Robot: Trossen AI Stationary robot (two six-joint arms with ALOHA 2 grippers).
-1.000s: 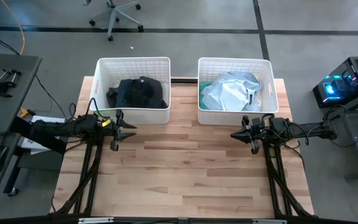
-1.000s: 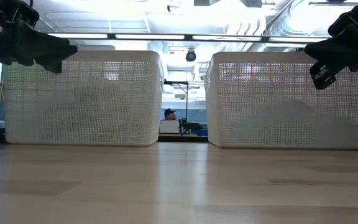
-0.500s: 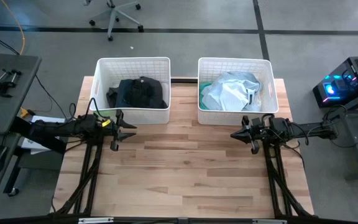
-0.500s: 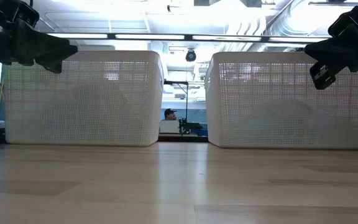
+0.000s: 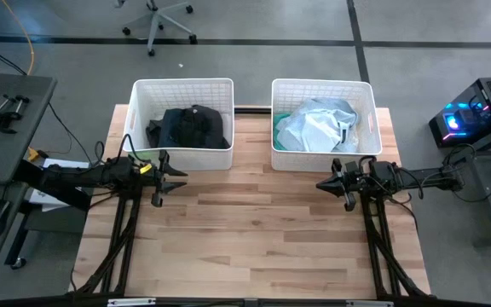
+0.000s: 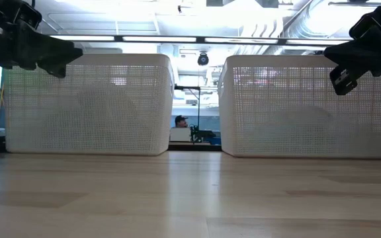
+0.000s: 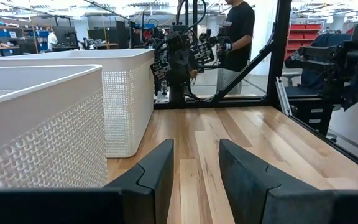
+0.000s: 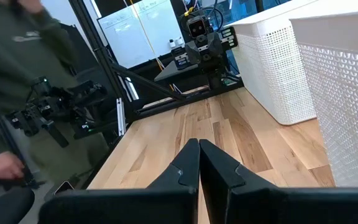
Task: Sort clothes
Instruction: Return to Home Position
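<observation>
Black and charcoal clothes [image 5: 190, 126] lie in the left white basket [image 5: 143, 102]. Pale blue, teal and white clothes [image 5: 318, 126] lie in the right white basket [image 5: 365, 107]. My left gripper [image 5: 180, 177] is open and empty, above the table in front of the left basket; it also shows in the left wrist view [image 7: 196, 163]. My right gripper [image 5: 322, 184] is shut and empty, above the table in front of the right basket; it also shows in the right wrist view [image 8: 199, 163]. Both point toward the table's middle.
The two baskets stand side by side at the table's far edge, with a gap [image 6: 196, 132] between them. Bare wooden table [image 5: 254, 230] lies between and in front of the arms. People stand beyond the table in the wrist views [image 7: 238, 31] [image 8: 17, 74].
</observation>
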